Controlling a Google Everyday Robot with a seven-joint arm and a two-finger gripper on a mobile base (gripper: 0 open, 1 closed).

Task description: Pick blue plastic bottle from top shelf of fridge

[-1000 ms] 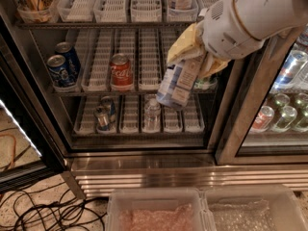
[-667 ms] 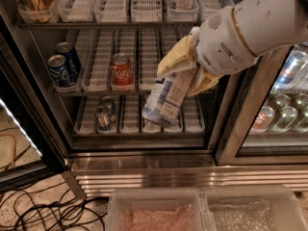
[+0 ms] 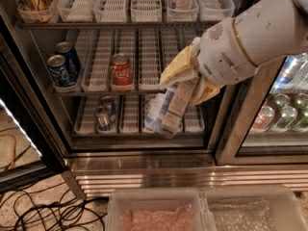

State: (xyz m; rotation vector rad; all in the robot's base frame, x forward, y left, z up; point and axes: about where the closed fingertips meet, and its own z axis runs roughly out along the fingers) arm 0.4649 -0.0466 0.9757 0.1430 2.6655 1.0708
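Lowered further, blue plastic bottle (image 3: 165, 112) tilted, gripped by hand (image 3: 190, 83), before fridge (image 3: 144, 163) shelves

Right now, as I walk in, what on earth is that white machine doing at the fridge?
A robot arm is taking a drink from the open fridge. Its gripper, out in front of the shelves, has its yellow jaws shut on the blue plastic bottle, which hangs tilted. A red can and two blue cans sit on the middle shelf.
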